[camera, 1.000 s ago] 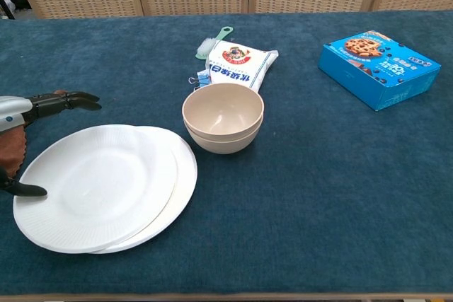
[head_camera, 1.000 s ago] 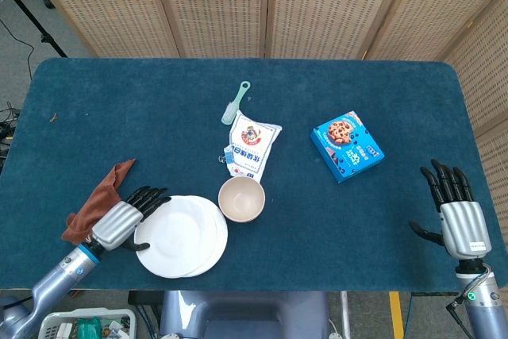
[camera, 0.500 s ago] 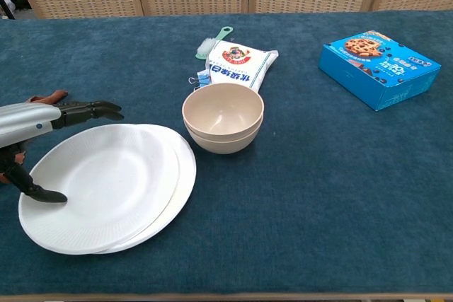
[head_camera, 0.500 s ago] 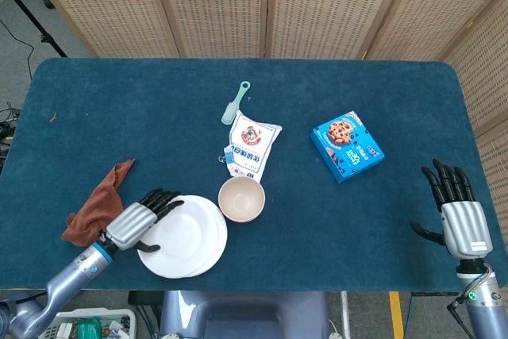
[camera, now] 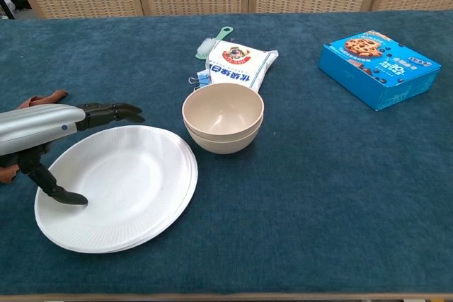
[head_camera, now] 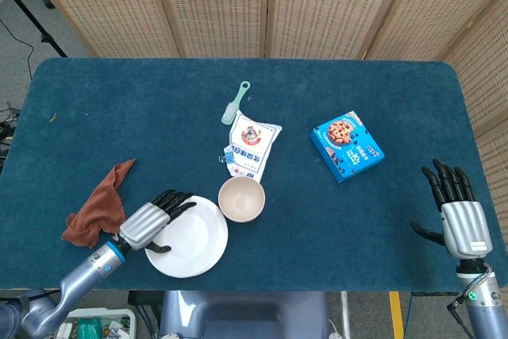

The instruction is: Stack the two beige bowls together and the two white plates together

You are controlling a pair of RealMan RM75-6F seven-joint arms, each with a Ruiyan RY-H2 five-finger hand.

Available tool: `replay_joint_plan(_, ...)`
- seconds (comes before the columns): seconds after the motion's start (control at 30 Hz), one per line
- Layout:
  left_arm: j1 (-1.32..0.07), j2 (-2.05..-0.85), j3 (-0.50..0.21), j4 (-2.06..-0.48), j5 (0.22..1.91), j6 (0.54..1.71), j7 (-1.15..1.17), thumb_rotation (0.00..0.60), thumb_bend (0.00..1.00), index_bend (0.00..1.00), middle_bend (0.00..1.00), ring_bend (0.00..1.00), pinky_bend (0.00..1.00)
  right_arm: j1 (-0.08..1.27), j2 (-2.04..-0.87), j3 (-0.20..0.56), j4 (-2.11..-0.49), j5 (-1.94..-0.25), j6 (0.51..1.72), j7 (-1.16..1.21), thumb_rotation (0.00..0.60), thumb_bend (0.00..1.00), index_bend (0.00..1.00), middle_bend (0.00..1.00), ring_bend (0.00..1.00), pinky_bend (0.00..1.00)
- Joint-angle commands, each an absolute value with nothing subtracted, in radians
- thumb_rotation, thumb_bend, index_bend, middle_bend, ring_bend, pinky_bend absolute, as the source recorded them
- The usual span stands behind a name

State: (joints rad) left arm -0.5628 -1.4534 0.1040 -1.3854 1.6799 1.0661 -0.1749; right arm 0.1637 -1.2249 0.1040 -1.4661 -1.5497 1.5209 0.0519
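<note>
On the table in front of me: two white plates (camera: 120,189) stacked together, two beige bowls (camera: 223,117) nested one in the other, one blue cookie box (head_camera: 347,146), one white flour bag (head_camera: 252,147), one pale green brush (head_camera: 236,102) and one brown cloth (head_camera: 97,204).

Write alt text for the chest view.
The left hand rests on the top one of two stacked white plates, its fingers spread. Beside them sit two nested beige bowls, with a flour bag, brush and blue cookie box behind.
</note>
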Motion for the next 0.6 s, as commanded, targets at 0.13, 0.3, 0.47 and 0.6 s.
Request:
replay_joint_plan(0.13, -0.558, -1.438, 0.105, -1.405, 1.690, 1.098, -0.201, 0.600, 0.07, 0.10, 0.00, 0.00, 0.00, 0.163, -1.224, 0.105, -1.466, -1.550, 1.522, 0.053, 0.600, 0.00, 0.00, 0.00, 0.00, 0.00)
replay_joint_plan(0.3, -0.548, -1.395, 0.098, -1.431, 1.707, 1.158, -0.233, 0.600, 0.07, 0.10, 0.00, 0.00, 0.00, 0.163, -1.224, 0.104, -1.466, -1.551, 1.522, 0.053, 0.600, 0.00, 0.00, 0.00, 0.00, 0.00)
replay_joint_plan(0.47, -0.515, -1.314, 0.075, -1.471, 1.683, 1.239, -0.270, 0.600, 0.07, 0.10, 0.00, 0.00, 0.00, 0.162, -1.221, 0.105, -1.474, -1.556, 1.530, 0.055, 0.600, 0.00, 0.00, 0.00, 0.00, 0.00)
replay_joint_plan(0.6, -0.470, -1.248, 0.074, -1.509, 1.634, 1.275, -0.268, 0.600, 0.07, 0.10, 0.00, 0.00, 0.00, 0.160, -1.216, 0.103, -1.485, -1.566, 1.537, 0.056, 0.600, 0.00, 0.00, 0.00, 0.00, 0.00)
